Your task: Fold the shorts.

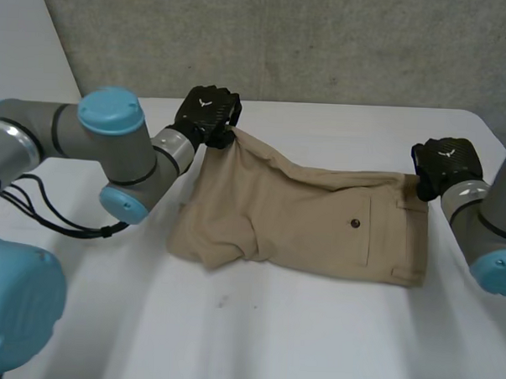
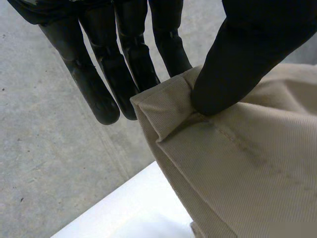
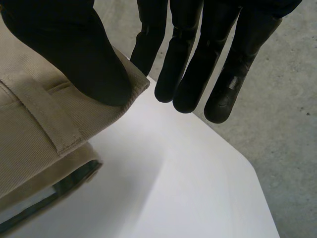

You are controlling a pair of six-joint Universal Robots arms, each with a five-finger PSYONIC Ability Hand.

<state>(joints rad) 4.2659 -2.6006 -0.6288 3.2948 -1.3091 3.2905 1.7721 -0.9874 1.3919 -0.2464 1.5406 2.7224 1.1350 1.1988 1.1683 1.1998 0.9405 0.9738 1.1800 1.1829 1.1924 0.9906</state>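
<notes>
Now: both hands pinch the far corners of the shorts (image 1: 319, 217), and the cloth spans the gap between them over the table (image 1: 271, 341).
Grip, left hand (image 1: 207, 114): its thumb (image 2: 233, 64) clamps a leg-hem corner against a finger behind the cloth. The other fingers (image 2: 99, 89) are straight, beside the corner and touching nothing.
Grip, right hand (image 1: 443, 164): its thumb (image 3: 84, 59) presses on the waist-end corner, just beside a belt loop (image 3: 54, 119). The remaining fingers (image 3: 218, 79) are straight and clear of the fabric.
Shorts: mostly flat between the hands, with the pocket button (image 1: 355, 222) facing up. The corner at the left hand is raised off the table and the leg sags beneath it.
Step, as judged: lifting the far edge to carry it over toward the near edge.
Doing it well: raise both corners evenly, hold the span taut, and lay edge on edge before letting go. The slack leg under the left hand may bunch.
Hard to make out: the finger backing each thumb is hidden by cloth. The layers in the rumpled leg below the left hand can't be sorted. A dark strip under the waist edge by the right hand could be lining or shade.
</notes>
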